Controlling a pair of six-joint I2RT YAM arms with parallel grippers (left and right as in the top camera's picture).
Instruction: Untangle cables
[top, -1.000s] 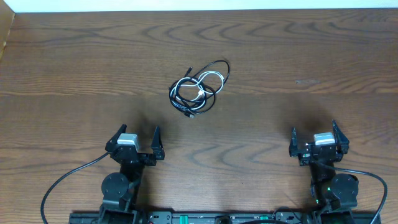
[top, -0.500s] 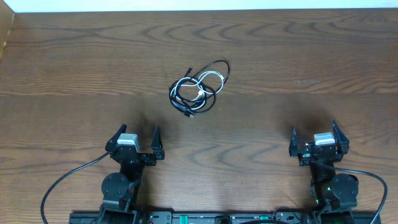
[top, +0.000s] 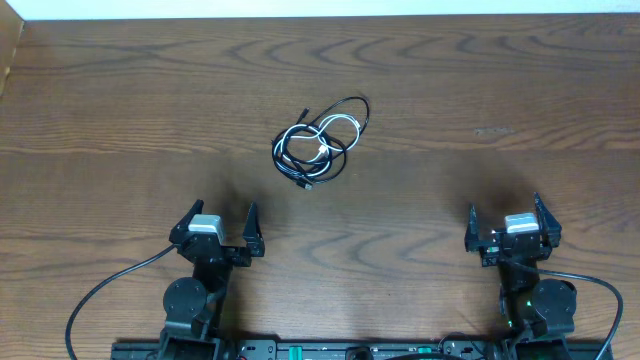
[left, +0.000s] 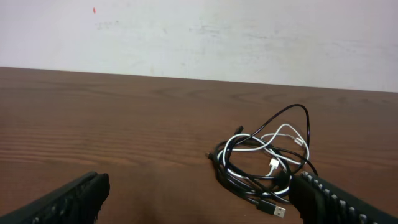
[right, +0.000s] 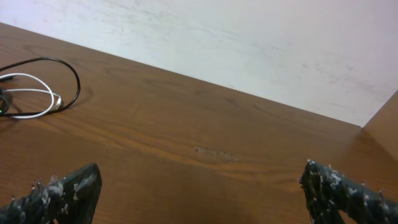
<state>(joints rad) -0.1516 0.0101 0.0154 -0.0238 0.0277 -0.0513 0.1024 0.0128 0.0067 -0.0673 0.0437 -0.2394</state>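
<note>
The cables (top: 318, 143) lie in one tangled pile on the wooden table, black cords looped around a short white one. In the left wrist view the cables (left: 264, 163) sit ahead and to the right, with a USB plug end near the right finger. In the right wrist view only a black loop and a white loop of the cables (right: 37, 93) show at the far left. My left gripper (top: 217, 222) is open and empty, well short of the pile. My right gripper (top: 507, 220) is open and empty, far to the right of it.
The wooden table (top: 480, 90) stretches to a pale wall at the back. A faint scuff mark (top: 492, 131) lies on the wood at the right. Thick black wires (top: 105, 290) run from the arm bases at the front edge.
</note>
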